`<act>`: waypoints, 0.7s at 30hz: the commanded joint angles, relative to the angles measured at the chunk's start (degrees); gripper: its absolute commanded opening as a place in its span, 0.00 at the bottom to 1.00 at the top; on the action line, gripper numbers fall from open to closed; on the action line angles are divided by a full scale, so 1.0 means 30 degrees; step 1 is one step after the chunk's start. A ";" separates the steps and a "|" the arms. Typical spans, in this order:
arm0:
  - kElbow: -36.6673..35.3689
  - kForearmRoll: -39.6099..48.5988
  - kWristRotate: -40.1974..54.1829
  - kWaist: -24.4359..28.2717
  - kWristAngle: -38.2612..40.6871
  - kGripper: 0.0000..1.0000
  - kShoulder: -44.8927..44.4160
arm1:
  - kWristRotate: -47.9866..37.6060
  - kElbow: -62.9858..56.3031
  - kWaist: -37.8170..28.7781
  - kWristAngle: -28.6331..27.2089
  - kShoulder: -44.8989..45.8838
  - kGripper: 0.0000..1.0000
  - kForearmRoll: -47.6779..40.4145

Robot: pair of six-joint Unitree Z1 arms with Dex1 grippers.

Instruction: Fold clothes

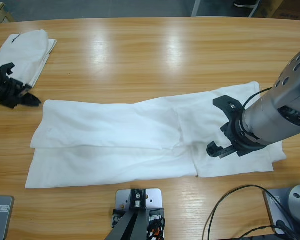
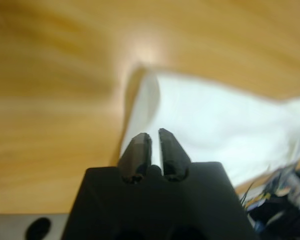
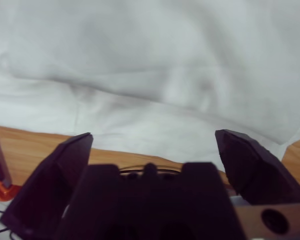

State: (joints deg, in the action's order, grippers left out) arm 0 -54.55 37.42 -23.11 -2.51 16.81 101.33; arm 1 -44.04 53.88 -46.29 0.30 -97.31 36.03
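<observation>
— What is nearest the camera?
— The right hand (image 1: 223,131), jaws spread wide, above the long white T-shirt (image 1: 115,145) lying across the counter (image 1: 150,50).
— And the left hand (image 1: 29,97)?
— Jaws pressed together, holding nothing, beside the folded T-shirt (image 1: 27,47) at the far-left corner.

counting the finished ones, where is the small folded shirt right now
In the high view the folded T-shirt lies at the table's far left corner, just behind the left gripper and apart from the big spread T-shirt.
</observation>
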 commanded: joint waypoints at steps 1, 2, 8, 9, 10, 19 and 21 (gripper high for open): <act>0.2868 0.0771 0.0837 -0.0653 0.1787 0.72 -0.0717 | -0.0146 -0.1086 0.0196 0.0856 0.0691 1.00 -0.0490; 0.2956 0.0583 0.0784 -0.0658 0.1787 0.75 -0.0430 | -0.0146 -0.1168 0.0196 0.0891 0.0702 1.00 -0.0561; 0.3648 0.0126 0.0650 -0.0699 0.2039 0.80 0.0467 | -0.0245 -0.1695 0.0196 0.0955 0.0855 1.00 -0.0842; 0.3607 0.0220 0.0509 -0.0711 0.1886 0.80 0.0408 | -0.0327 -0.1842 0.0196 0.0955 0.0855 1.00 -0.0930; 0.3572 0.0401 0.0257 -0.0781 0.1582 0.82 0.0385 | -0.0386 -0.2023 0.0196 0.0955 0.0896 1.00 -0.1053; 0.3027 0.1005 -0.1975 -0.4033 -0.1582 0.95 0.1574 | -0.0738 -0.2932 0.0196 0.0955 0.1177 1.00 -0.1891; 0.3009 0.1005 -0.2052 -0.4373 -0.1676 0.95 0.1621 | -0.0831 -0.2949 0.0196 0.0955 0.1177 1.00 -0.2037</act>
State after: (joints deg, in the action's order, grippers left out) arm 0 -45.37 39.85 -27.58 -9.76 15.17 101.40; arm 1 -45.40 47.22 -46.29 2.51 -94.81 31.48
